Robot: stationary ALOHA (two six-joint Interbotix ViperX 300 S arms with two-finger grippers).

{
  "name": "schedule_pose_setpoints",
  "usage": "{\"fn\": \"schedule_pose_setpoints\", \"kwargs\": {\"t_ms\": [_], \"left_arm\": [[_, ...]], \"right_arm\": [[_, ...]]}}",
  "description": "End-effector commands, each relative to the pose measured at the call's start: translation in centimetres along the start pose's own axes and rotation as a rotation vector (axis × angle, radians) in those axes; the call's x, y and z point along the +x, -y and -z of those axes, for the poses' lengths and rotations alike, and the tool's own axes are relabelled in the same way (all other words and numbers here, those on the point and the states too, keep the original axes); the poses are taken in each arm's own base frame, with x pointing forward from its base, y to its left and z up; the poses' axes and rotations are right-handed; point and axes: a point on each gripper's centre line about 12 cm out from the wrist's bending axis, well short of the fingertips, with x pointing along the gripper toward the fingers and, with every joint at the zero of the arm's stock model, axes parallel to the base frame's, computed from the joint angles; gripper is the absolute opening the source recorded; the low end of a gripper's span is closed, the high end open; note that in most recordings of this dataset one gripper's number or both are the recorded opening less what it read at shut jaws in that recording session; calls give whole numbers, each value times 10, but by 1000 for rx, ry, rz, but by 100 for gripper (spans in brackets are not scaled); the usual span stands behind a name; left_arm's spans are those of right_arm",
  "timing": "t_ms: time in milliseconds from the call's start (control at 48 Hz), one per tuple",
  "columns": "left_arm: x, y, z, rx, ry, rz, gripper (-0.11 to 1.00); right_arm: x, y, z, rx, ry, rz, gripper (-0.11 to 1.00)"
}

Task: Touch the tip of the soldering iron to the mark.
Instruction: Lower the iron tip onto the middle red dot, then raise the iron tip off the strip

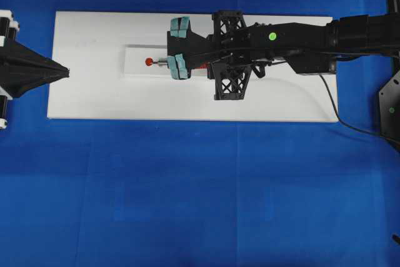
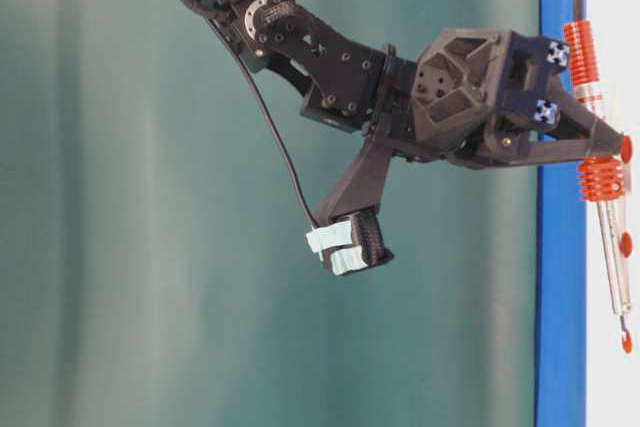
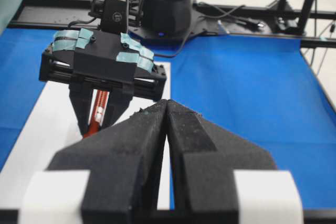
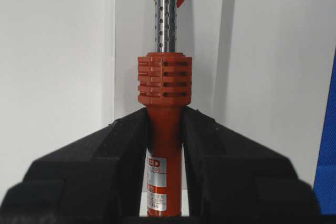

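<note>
The soldering iron (image 4: 164,145) handle label reads "ED" and "500".

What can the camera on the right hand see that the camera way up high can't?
Only the right wrist view shows the soldering iron's ribbed red collar, the holes in its silver shaft and the label on its handle, squeezed between the black fingers. Only the overhead view shows the whole white board, the left gripper and the cord. Both show the right gripper holding the iron and the red mark.
</note>
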Motion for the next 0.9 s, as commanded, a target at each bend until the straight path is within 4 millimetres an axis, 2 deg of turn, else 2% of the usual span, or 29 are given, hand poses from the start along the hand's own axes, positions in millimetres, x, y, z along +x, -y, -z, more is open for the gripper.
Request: {"fn": "schedule_pose_setpoints", "kwargs": {"t_ms": [0, 563, 730, 876], "left_arm": [[2, 1, -4, 1, 9, 2, 0], [2, 1, -3, 1, 8, 4, 0], [2, 1, -3, 0, 8, 4, 0], [2, 1, -3, 0, 6, 4, 0]], "right_arm": [[-11, 2, -12, 6, 47, 0, 6], [-14, 1, -13, 5, 50, -1, 6], [-40, 5, -22, 14, 102, 5, 6], [-74, 11, -27, 25, 155, 16, 6]]}}
